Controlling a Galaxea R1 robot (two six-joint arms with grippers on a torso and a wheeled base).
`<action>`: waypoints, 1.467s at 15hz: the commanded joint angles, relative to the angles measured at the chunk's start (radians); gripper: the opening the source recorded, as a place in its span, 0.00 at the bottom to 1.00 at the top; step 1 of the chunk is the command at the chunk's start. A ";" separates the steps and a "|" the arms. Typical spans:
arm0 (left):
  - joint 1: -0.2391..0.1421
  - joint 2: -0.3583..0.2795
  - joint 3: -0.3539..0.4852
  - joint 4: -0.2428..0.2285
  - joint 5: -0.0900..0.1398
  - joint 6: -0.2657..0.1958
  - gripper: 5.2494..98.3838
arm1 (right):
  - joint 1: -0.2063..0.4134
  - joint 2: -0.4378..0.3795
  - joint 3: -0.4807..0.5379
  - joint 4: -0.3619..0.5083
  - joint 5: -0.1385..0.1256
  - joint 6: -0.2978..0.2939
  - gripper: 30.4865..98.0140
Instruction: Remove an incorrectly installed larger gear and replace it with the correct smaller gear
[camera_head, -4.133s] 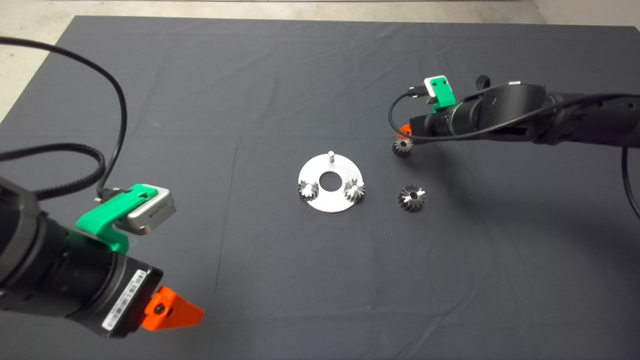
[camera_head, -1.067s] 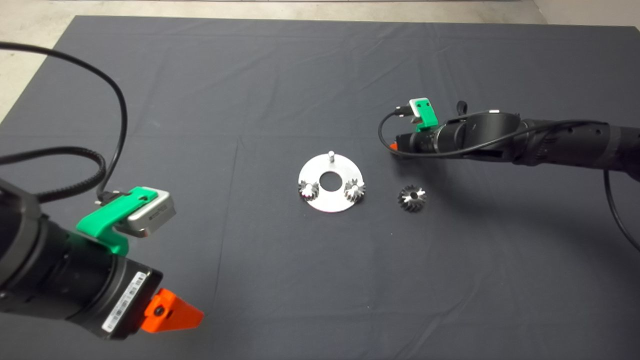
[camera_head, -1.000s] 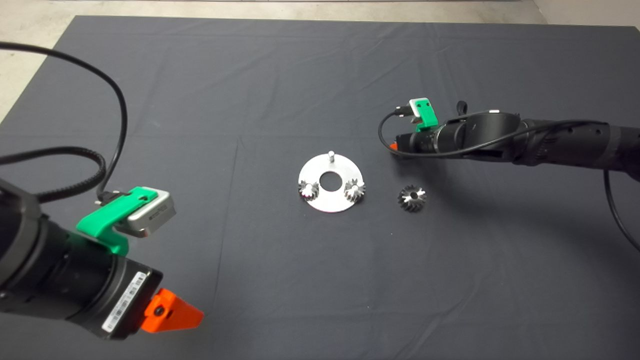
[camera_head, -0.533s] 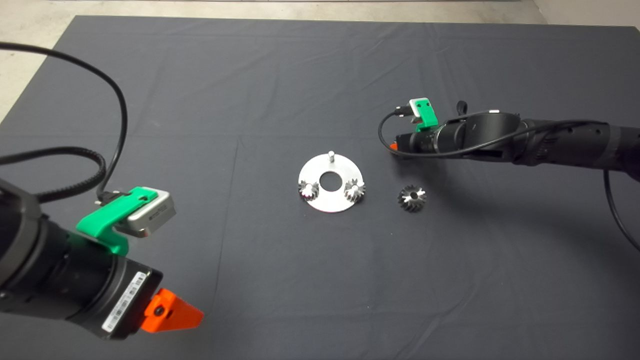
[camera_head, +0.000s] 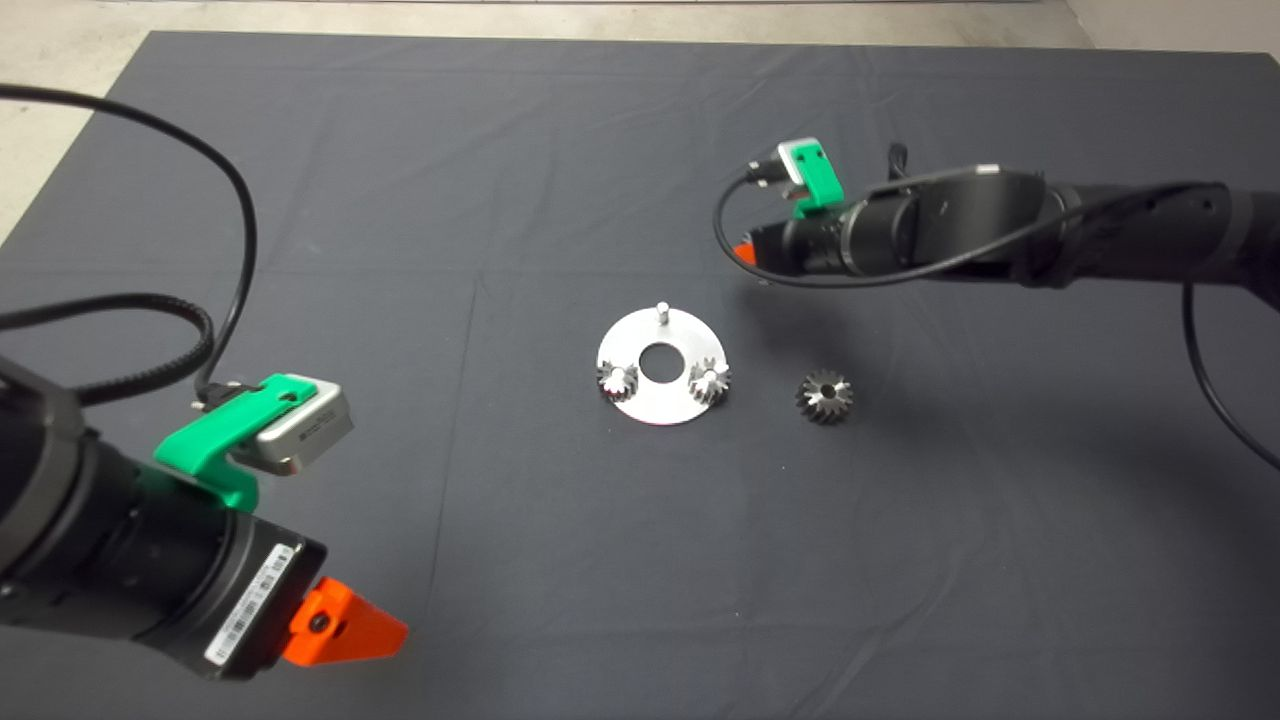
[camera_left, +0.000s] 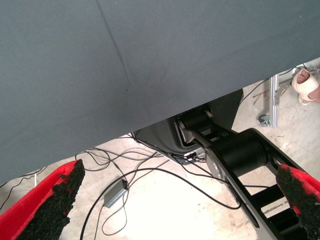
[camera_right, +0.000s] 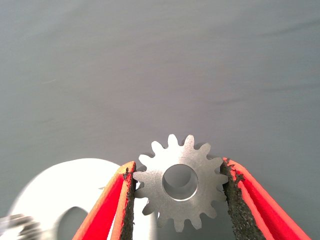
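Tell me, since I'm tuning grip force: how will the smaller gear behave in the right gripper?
The smaller gear looks like solid metal, so probably rigid and heavy for its size. The right gripper pinches it only across its tooth tips, so it may pivot or slip. If dropped on edge, it could roll.

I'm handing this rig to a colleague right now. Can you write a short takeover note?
Right claw: shut on the smaller gear, lifted above the mat beside the round plate.
Left claw: open, parked at the mat's near left edge, holding nothing.
Larger gear: lying flat on the mat right of the plate, off its pin.
Plate: two small gears sit on their pins; the far pin is bare.
Done: larger gear removed, smaller gear picked up.
Left: bring the smaller gear over the bare pin, lower it on, and release.
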 joint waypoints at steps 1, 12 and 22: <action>-0.001 -0.001 0.003 -0.013 0.000 -0.004 1.00 | 0.024 0.139 -0.020 -0.011 -0.100 -0.005 0.16; -0.001 -0.003 0.003 -0.013 0.000 -0.004 1.00 | 0.011 0.259 -0.125 0.027 -0.145 -0.053 0.16; 0.000 -0.004 0.003 -0.013 0.000 -0.004 1.00 | -0.036 0.241 -0.127 0.068 -0.157 -0.086 0.16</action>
